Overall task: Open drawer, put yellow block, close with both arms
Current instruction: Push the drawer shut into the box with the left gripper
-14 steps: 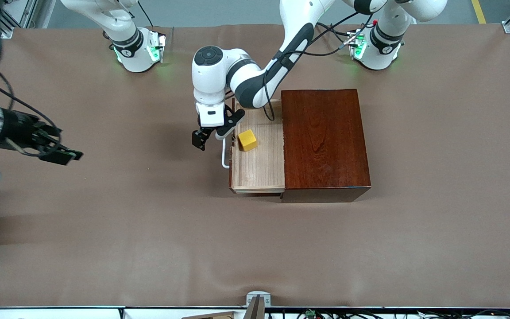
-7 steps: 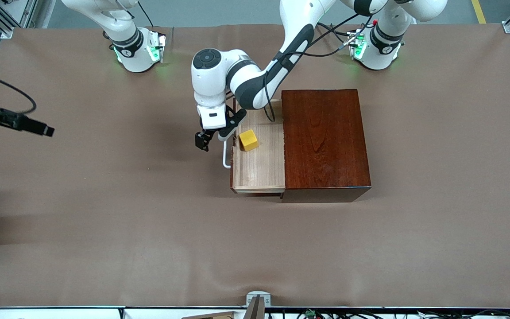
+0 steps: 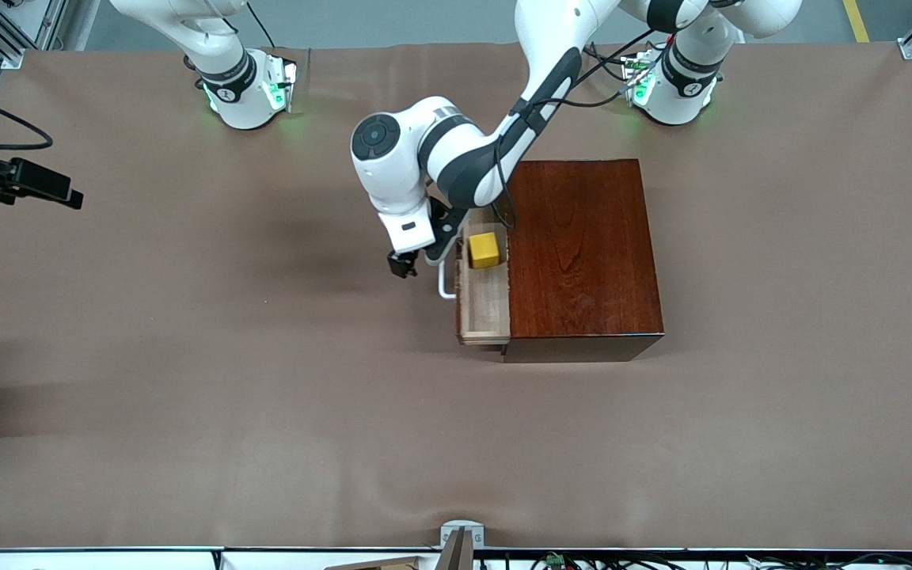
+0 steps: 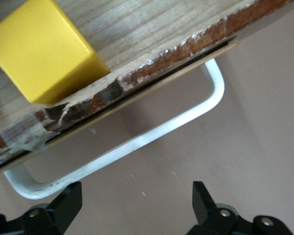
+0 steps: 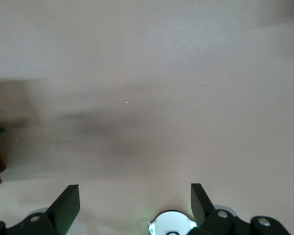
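waiting well clear of the wooden box (image 3: 583, 249), the right gripper (image 5: 132, 208) hangs over bare table, fingers spread and empty. the left gripper (image 3: 416, 260), fingers apart, sits at the handle (image 3: 446, 281) of the half-shut drawer (image 3: 484, 305), likely pushing it into the box with the yellow block (image 3: 484, 250) inside.

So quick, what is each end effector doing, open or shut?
Left end effector: open, empty, at the drawer handle.
Right end effector: open, empty.

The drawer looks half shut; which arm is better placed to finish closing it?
Left. Its end effector sits open at the drawer handle; the right end effector hangs at the table edge.
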Action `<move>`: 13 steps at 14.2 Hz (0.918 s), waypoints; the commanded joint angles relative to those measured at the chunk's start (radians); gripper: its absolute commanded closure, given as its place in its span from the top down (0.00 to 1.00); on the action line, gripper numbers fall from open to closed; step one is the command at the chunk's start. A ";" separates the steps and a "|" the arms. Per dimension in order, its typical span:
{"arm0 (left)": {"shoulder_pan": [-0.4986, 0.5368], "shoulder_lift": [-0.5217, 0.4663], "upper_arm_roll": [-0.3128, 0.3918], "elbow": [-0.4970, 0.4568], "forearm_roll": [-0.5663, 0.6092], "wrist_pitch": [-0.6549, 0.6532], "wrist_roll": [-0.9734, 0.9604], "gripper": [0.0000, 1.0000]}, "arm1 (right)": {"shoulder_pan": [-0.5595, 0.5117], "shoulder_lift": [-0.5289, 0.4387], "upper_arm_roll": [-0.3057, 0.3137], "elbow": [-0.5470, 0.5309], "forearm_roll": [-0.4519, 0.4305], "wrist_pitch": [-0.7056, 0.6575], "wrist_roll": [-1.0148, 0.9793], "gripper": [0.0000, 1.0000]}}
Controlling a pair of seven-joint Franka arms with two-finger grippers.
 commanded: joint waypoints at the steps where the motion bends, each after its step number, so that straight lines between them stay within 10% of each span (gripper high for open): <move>1: 0.013 -0.027 0.013 -0.038 0.040 -0.119 0.025 1.00 | -0.010 -0.068 0.007 -0.099 -0.017 0.059 -0.068 1.00; 13: 0.030 -0.090 0.030 -0.039 0.040 -0.247 0.033 1.00 | 0.002 -0.157 -0.024 -0.236 -0.042 0.156 -0.244 1.00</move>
